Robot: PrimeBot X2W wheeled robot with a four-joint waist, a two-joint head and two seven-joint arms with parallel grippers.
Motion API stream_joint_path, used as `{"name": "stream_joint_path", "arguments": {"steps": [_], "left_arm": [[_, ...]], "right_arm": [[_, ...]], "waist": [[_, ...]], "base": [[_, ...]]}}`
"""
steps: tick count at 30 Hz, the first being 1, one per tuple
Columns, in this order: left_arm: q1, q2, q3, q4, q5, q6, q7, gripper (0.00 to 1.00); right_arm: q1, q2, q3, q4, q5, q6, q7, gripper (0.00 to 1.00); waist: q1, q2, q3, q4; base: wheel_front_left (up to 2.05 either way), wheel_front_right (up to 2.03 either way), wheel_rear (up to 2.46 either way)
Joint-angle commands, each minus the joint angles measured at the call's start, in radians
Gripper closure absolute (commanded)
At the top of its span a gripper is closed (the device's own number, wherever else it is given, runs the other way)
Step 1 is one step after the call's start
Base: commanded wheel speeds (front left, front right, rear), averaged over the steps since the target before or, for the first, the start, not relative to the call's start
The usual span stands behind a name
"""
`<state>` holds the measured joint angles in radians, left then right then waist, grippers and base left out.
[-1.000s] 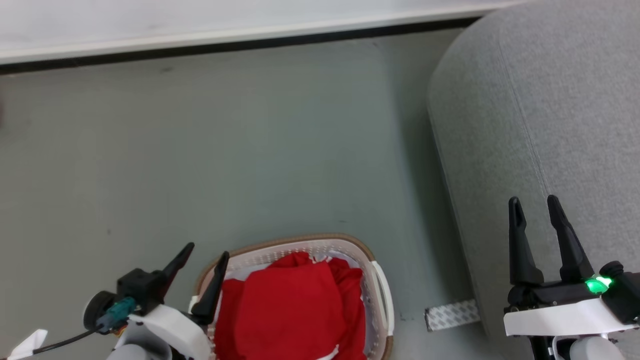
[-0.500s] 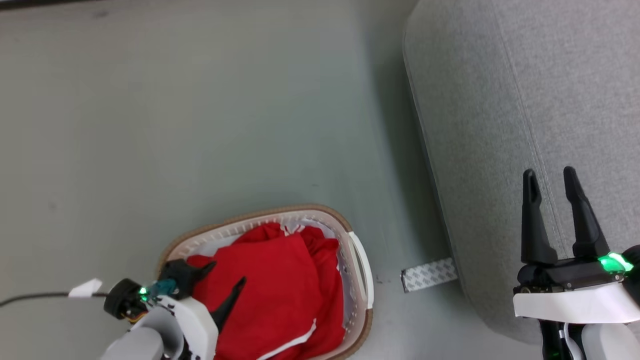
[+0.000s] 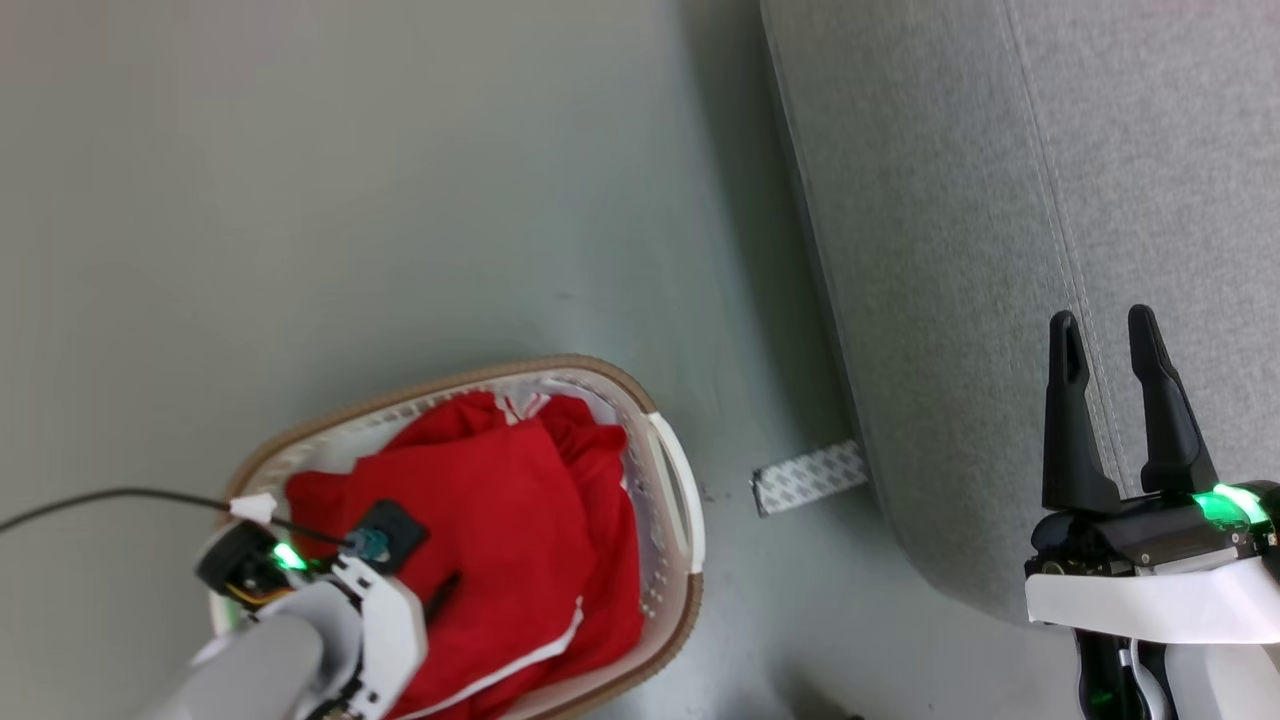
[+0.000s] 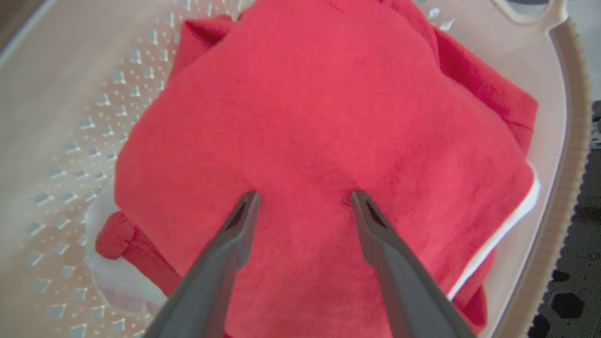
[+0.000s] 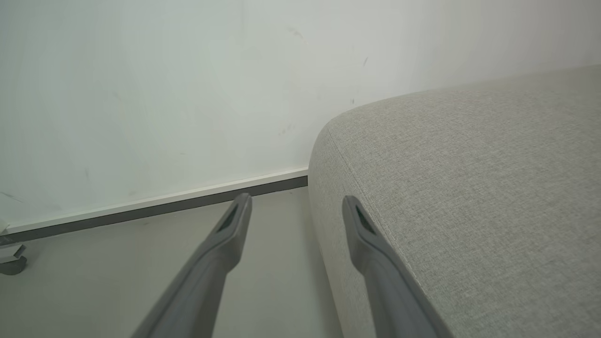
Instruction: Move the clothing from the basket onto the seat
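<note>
Looking down from the head: near left, the basket (image 3: 440,385) holds the clothing (image 3: 520,520), the left gripper (image 3: 420,565) pointing into it; at right, the right gripper (image 3: 1102,330) hangs over the seat (image 3: 950,250), fingers apart. Left wrist: fingers spread, tips at the clothing. Right wrist: fingers spread at the seat's edge.

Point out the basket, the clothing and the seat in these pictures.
basket (image 4: 70,141), left wrist view, on its perforated inner wall.
clothing (image 3: 500,500), head view, on the middle of the top red garment.
seat (image 3: 950,250), head view, on its grey upholstered side beside the seam.
</note>
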<state>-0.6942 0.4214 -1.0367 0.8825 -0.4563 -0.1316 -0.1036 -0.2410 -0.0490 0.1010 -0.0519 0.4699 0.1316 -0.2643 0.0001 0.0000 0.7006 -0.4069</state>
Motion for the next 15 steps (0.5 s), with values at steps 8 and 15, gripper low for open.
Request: {"name": "stream_joint_path", "arguments": {"steps": [8,15], "left_arm": [[-0.072,0.025,-0.081,0.099,0.090,0.020,0.068,0.00],[-0.095,0.017,-0.132,0.161,0.136,0.045,0.134,0.00]], "right_arm": [[-0.018,-0.002,0.021,-0.027,0.038,-0.002,0.000,0.00],[-0.019,-0.002,0.043,-0.034,0.057,-0.002,0.000,0.00]], "waist": [[-0.0001,0.0000,0.100,-0.062],[-0.0001,0.0000,0.140,-0.086]], "base": [[0.00,0.00,0.00],[0.00,0.00,0.00]]}}
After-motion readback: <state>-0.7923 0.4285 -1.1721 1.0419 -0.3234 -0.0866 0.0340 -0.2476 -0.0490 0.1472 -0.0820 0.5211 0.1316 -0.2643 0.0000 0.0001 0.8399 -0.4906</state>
